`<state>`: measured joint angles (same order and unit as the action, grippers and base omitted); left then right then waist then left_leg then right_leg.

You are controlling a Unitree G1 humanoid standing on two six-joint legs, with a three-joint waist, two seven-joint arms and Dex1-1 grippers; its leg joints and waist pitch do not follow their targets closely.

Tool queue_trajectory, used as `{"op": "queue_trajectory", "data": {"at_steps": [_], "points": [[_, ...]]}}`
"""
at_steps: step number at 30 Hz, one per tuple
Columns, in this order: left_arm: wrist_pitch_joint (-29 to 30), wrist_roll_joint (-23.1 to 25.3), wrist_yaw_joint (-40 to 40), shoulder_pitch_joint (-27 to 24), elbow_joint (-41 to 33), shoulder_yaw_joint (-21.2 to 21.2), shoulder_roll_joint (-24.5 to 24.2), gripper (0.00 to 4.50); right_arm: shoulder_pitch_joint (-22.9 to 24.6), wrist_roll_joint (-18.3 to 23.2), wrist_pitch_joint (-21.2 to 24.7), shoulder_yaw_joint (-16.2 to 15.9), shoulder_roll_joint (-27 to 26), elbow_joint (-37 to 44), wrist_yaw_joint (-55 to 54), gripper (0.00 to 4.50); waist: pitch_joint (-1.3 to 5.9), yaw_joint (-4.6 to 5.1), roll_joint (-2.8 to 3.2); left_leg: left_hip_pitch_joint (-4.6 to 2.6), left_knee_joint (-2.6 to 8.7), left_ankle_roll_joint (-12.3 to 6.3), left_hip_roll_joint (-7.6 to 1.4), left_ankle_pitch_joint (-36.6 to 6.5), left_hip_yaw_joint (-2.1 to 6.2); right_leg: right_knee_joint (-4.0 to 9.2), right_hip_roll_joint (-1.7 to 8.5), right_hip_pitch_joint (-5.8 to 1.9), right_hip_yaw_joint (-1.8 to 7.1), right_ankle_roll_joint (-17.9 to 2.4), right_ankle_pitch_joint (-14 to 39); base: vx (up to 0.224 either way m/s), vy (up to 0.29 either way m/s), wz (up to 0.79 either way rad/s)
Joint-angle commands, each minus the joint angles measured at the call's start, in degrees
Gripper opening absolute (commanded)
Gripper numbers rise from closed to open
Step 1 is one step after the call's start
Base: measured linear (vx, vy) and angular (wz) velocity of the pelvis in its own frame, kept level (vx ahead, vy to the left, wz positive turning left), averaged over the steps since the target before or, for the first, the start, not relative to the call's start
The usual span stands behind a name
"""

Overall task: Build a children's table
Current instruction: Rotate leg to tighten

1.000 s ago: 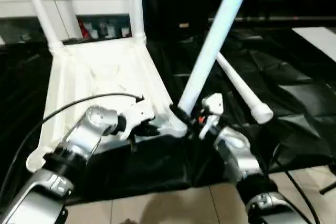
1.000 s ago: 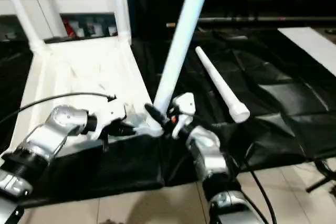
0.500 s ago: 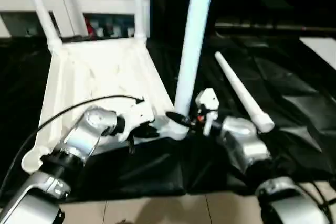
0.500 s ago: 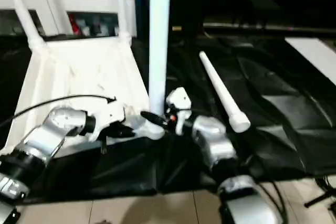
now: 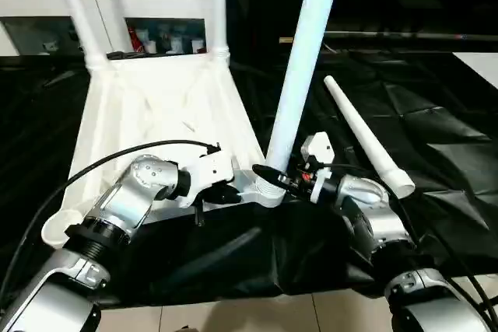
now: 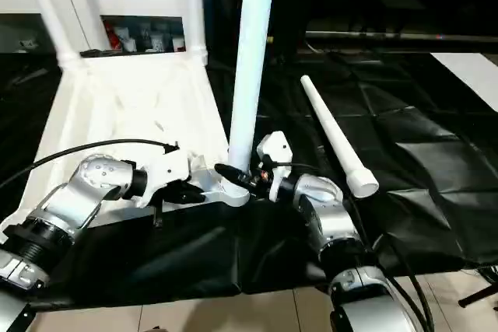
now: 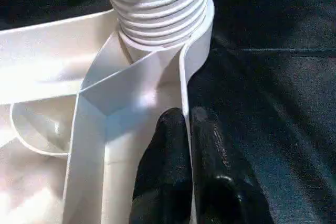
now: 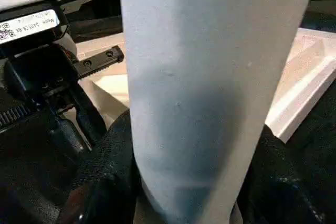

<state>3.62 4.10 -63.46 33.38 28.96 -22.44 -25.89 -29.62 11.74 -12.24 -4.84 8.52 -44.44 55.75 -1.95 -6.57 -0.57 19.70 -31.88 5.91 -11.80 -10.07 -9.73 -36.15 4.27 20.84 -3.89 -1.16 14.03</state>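
The small white plastic table top lies upside down on the black-covered work table. The left gripper pinches its rim. The right gripper grasps a white tapered leg standing in the near corner socket. A loose white tube leg lies beside; a white cabinet stands behind.

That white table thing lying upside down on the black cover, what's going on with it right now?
The robot is fitting legs to the upturned table top. Its right gripper is closed around the base of a leg standing in the near corner socket. The left gripper pinches the top's rim beside that socket. Two legs already stand at the far corners, and one loose leg lies on the black cover.
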Motion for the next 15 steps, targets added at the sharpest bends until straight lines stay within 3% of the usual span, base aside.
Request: {"op": "queue_trajectory", "data": {"at_steps": [1,5,8,10,14,15], "points": [[-0.8,0.3,-1.8,-0.7,0.3,-0.9,-0.6,0.00,3.6,-2.4,2.2,-1.1,1.9,-4.2,0.4,1.92,2.43,0.36,0.87,-0.11,3.90,-1.45,-1.92,-14.7,0.45,5.29,3.85,-1.29,3.09,-10.4,7.8,0.000,0.000,0.00],[-0.6,0.7,-1.3,0.0,1.5,-0.7,-0.6,0.00,3.9,-2.8,2.2,-1.1,1.8,-4.5,-0.4,1.92,2.36,0.46,0.87,0.18,3.84,-1.79,-1.84,-13.6,0.39,5.10,3.81,-1.46,2.99,-11.2,5.5,0.000,0.000,0.00],[0.9,1.1,1.7,0.8,4.3,0.2,1.0,0.00,2.1,-4.3,2.4,0.0,1.2,-8.3,-7.5,1.92,2.03,0.52,0.93,0.01,4.01,-1.17,-1.75,-15.5,0.33,5.61,3.95,-1.22,3.05,-10.5,10.3,0.000,0.000,0.00],[2.1,0.9,3.3,1.1,5.3,0.9,2.2,0.00,0.7,-5.2,4.2,0.9,0.7,-11.2,-14.0,1.92,1.81,0.68,0.88,-0.31,4.20,0.02,-1.76,-18.6,0.52,6.28,4.34,-0.90,3.16,-9.0,18.7,0.000,0.000,0.00],[7.0,1.6,7.7,1.8,6.2,1.2,4.8,0.00,-1.8,-6.6,4.8,2.2,-0.5,-15.9,-25.1,1.92,1.63,1.24,0.76,-0.34,4.53,1.18,-1.78,-21.3,0.87,6.77,4.45,-0.56,3.11,-7.1,24.6,0.000,0.000,0.00],[8.8,2.3,10.0,2.2,6.6,1.1,5.8,0.00,-2.7,-6.4,5.0,3.0,-1.0,-17.0,-29.0,1.92,1.59,1.39,0.48,-0.25,4.55,1.01,-1.72,-21.8,1.02,6.97,4.59,-0.63,3.11,-6.7,25.5,0.000,0.000,0.00]]}}
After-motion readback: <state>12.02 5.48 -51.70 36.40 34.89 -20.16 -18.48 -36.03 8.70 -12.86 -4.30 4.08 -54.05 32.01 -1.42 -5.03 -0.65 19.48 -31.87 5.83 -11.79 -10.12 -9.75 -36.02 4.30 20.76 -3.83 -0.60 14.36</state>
